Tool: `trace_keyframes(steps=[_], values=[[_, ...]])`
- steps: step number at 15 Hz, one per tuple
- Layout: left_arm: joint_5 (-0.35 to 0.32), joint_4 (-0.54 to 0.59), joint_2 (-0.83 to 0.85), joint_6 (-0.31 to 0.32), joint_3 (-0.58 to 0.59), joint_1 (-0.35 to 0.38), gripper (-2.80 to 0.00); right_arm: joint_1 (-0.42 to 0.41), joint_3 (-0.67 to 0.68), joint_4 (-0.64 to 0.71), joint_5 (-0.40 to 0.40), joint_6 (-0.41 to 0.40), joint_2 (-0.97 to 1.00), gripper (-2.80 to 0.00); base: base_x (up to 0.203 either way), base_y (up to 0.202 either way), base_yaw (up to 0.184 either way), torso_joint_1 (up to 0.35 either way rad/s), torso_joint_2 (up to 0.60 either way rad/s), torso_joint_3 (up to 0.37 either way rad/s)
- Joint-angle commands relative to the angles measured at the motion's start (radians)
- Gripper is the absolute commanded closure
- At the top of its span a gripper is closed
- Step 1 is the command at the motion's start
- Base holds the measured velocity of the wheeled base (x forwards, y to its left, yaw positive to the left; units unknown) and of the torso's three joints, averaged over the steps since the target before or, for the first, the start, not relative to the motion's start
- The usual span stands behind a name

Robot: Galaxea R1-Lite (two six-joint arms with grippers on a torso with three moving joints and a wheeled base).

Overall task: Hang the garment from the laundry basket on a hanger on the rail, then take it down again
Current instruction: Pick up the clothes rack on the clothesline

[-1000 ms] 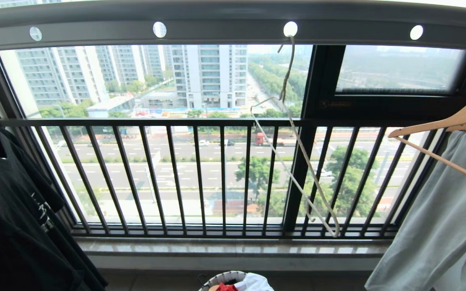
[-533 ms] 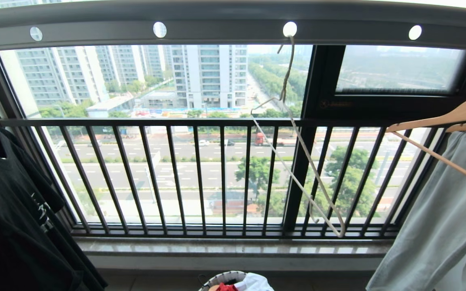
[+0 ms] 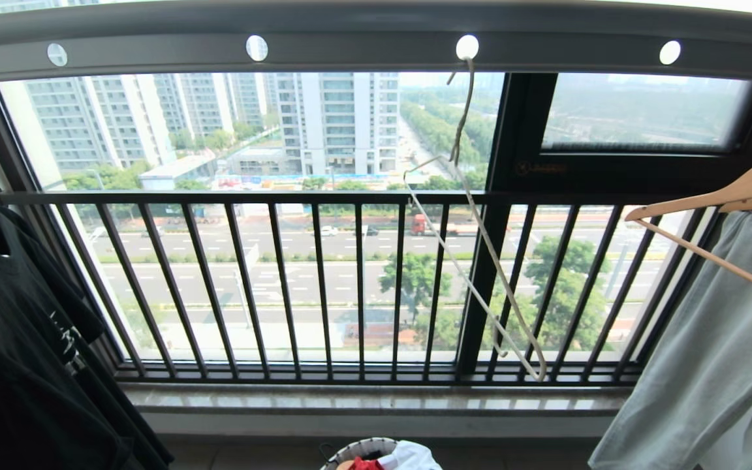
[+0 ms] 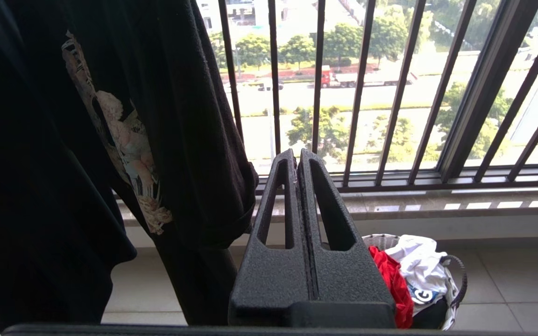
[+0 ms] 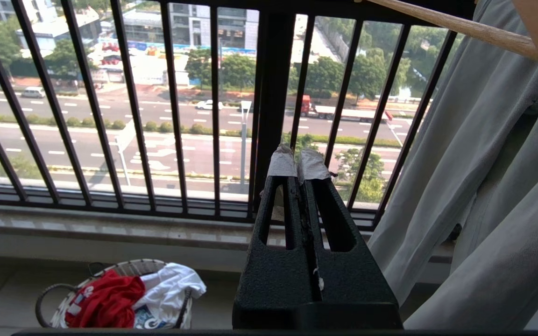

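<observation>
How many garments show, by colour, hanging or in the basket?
Black, hanging: 1
Grey-green, hanging: 1
Red, in the basket: 1
White, in the basket: 1
Total: 4

Black textured left gripper (image 4: 298, 156), slotted fingers, right gripper (image 5: 299, 163) tips wrapped in grey tape

Red tee (image 5: 105, 301) in basket (image 5: 124, 268)

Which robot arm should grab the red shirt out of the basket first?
Probably the right. Its fingers are shut and empty, with open floor toward the red shirt in the basket. The left fingers, also shut, sit close beside the hanging black T-shirt, which could get in the way.
</observation>
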Motion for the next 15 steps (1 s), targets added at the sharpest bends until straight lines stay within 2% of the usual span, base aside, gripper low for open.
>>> trace_keyframes(steps=[1,5,11,13,15], values=[[0.000,0.000,0.000,0.000,0.000,0.000,0.00,0.001,-0.156,0.035,0.012,-0.001,0.161,0.00,0.000,0.000,0.000,0.000,0.00,0.000],[0.000,0.000,0.000,0.000,0.002,0.000,0.00,0.002,-0.432,0.116,0.097,0.002,0.433,0.00,0.000,0.000,0.000,0.000,0.00,0.000],[0.000,0.000,0.000,0.000,0.000,0.000,0.00,0.011,-0.959,0.460,0.371,0.067,0.780,0.00,0.000,0.000,0.000,0.000,0.00,0.000],[0.000,0.000,0.000,0.000,0.000,0.000,0.00,0.070,-1.101,0.553,0.421,0.081,0.899,0.00,0.000,0.000,0.000,0.000,0.00,0.000],[0.000,0.000,0.000,0.000,0.000,0.000,0.00,0.175,-1.242,0.599,0.432,0.151,1.020,0.00,0.000,0.000,0.000,0.000,0.00,0.000]])
